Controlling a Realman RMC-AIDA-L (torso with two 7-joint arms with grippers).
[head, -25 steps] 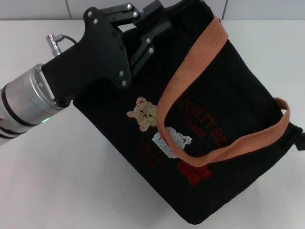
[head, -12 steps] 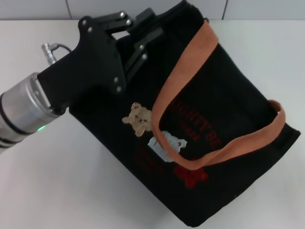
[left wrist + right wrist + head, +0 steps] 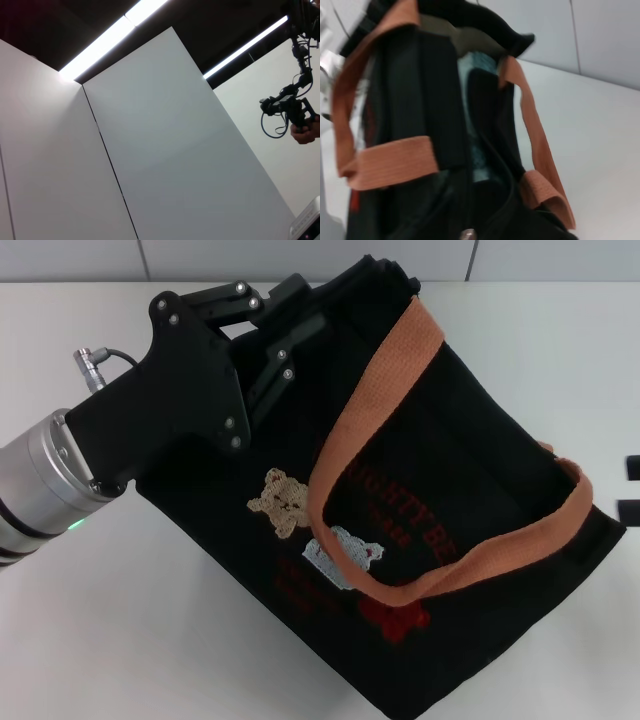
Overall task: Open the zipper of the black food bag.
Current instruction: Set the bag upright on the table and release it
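Left gripper (image 3: 300, 315) jaws grip the far-left corner of the black food bag (image 3: 470, 490); fabric may slip free. Right gripper jaws: cannot tell

Lab, white table (image 3: 120, 640), panelled walls (image 3: 165, 150)

The scene is viewed from the head camera, angled forward and down at the white worktop (image 3: 120, 640). The black food bag (image 3: 440, 500) is shown there and, much closer, along its top rim, by the right wrist camera. White wall panels (image 3: 175, 150) are faced by the left wrist camera, tilted upward.
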